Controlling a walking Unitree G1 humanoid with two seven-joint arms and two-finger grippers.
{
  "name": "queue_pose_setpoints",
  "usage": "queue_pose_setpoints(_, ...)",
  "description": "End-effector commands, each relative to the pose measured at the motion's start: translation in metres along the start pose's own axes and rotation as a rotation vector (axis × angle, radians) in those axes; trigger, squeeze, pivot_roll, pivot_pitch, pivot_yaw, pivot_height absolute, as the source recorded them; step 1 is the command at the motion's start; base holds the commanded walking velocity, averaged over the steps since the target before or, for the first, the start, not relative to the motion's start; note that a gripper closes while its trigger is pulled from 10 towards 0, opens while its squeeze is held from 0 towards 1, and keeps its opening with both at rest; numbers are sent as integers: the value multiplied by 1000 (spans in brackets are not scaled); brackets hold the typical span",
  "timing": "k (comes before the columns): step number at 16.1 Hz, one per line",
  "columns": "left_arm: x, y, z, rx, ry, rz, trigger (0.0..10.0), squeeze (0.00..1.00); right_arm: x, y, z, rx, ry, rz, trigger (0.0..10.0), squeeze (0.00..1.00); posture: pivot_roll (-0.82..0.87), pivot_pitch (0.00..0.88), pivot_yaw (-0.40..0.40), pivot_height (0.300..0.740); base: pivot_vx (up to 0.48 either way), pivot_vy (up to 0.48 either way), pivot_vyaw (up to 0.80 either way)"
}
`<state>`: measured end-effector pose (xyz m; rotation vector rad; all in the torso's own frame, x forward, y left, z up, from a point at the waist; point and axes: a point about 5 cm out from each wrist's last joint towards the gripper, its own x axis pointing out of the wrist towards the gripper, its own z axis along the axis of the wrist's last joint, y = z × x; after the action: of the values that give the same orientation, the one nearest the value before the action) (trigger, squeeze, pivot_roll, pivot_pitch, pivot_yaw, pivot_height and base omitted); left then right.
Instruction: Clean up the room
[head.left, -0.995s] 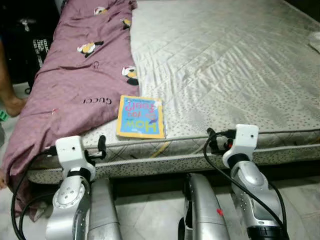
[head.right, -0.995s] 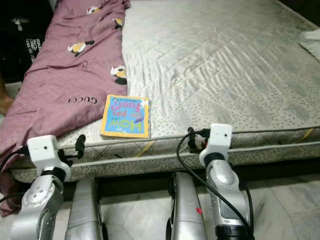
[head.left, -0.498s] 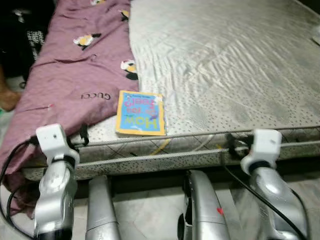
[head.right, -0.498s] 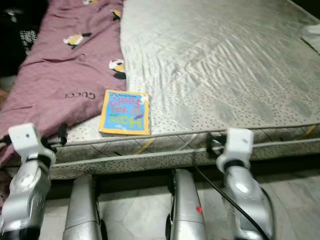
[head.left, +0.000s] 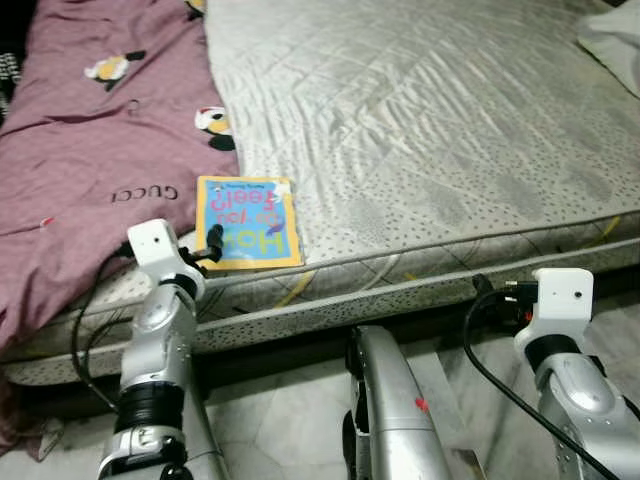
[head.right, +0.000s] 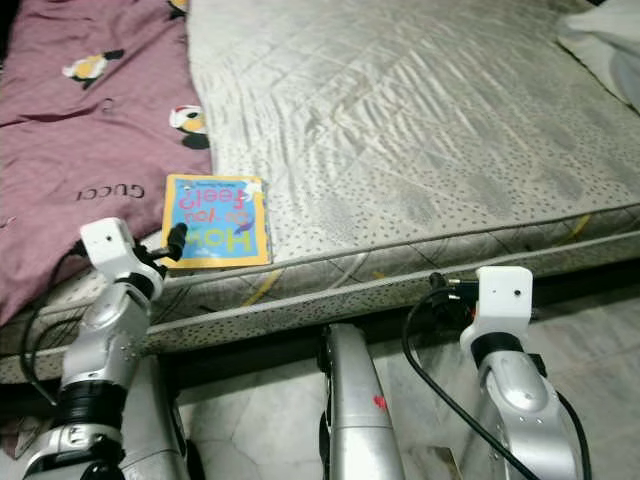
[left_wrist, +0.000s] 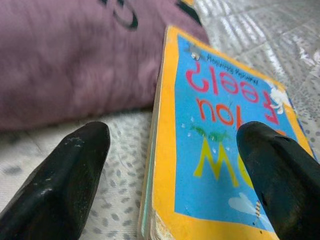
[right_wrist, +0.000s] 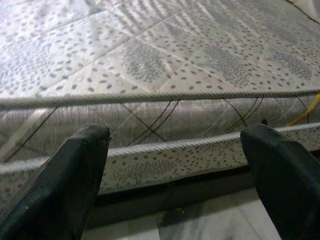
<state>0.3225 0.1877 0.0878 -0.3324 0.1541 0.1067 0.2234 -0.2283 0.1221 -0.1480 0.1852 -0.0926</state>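
- The robot's silver legs (head.left: 385, 410) stand on the pale tiled floor (head.left: 290, 430) at 6 o'clock, right against the side of the bed.
- The right gripper (right_wrist: 175, 165) hangs at about 4 o'clock, low beside the mattress (head.left: 430, 130) edge and apart from it; its two black fingers (right_wrist: 75, 175) are spread wide with nothing between them, facing the piped seam of the mattress side.
- The left gripper (left_wrist: 170, 165) is raised at about 8 o'clock to the near edge of the mattress, at the near left corner of the book (head.left: 247, 221).
- In the left wrist view its fingers (left_wrist: 60, 180) are released and wide apart, one over the speckled mattress beside the book's open page edge, the other over the blue cover; whether either touches the book cannot be told.
- The book lies flat near the mattress's front edge, at about 10 o'clock from the legs: yellow border, blue cover, title "How do you feel?" reading upside down to the robot.
- Its long axis runs from 6 towards 12 o'clock, with the top of the cover at the near end.
- The purple blanket (head.left: 90, 150) lies just beyond and left of the book, at 10 to 11 o'clock, its edge next to the book's far left corner.
- A white cloth (head.left: 612, 40) sits at the far 1 o'clock corner.
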Motion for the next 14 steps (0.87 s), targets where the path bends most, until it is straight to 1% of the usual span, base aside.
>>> queue_pose_setpoints(1, 0, 2, -4, -21, 5, 13, 10000, 0, -3, -2, 2, -13, 4, 4, 10000, 0, -282, 177, -61, 484, 0, 0, 0)
queue_pose_setpoints(4, -1, 2, -14, -65, 30, 13, 10000, 0, 0, -5, 3, -21, 3, 1, 10000, 0, -276, 168, -61, 484, 0, 0, 0)
queue_pose_setpoints(5, -1, 2, -14, -63, 33, 12, 10000, 0, 0, -4, 4, -20, 2, 2, 10000, 0, -276, 168, -61, 484, 0, 0, 0)
queue_pose_setpoints(6, 0, 3, -18, -81, 61, 2, 10000, 0, 2, -3, 5, -18, -1, 6, 10000, 0, -272, 166, -63, 484, 0, 0, 0)
queue_pose_setpoints(7, 3, 3, -23, -109, 112, -30, 10000, 0, 2, 0, 6, 8, -3, 19, 10000, 0, -273, 164, -64, 484, 0, 0, 0)
queue_pose_setpoints(8, 6, 1, -29, -131, 174, -87, 10000, 0, 1, 8, 11, 53, -22, 79, 10000, 0, -278, 159, -64, 484, 0, 0, 0)
queue_pose_setpoints(9, 9, -2, -31, -155, 193, -130, 10000, 0, 0, 16, 17, 93, -37, 146, 10000, 0, -282, 155, -65, 484, 0, 0, 0)
queue_pose_setpoints(10, 9, -2, -31, -155, 193, -130, 10000, 0, 0, 16, 17, 93, -37, 146, 10000, 0, -282, 155, -65, 484, 0, 0, 0)
queue_pose_setpoints(11, 12, -6, -30, -165, 204, -164, 10000, 0, 0, 25, 23, 114, -49, 215, 10000, 0, -285, 153, -65, 484, 0, 0, 0)
queue_pose_setpoints(12, 14, -7, -30, -170, 214, -180, 9686, 0, 0, 29, 27, 112, -61, 242, 10000, 0, -289, 158, -65, 484, 0, 0, 0)
queue_pose_setpoints(13, 14, -8, -31, -175, 226, -185, 4824, 0, 1, 30, 28, 107, -64, 245, 10000, 0, -289, 150, -63, 484, 0, 0, 0)
queue_pose_setpoints(14, 15, -9, -31, -181, 234, -215, 0, 0, 2, 30, 28, 105, -67, 243, 10000, 0, -288, 145, -62, 484, 0, 0, 0)
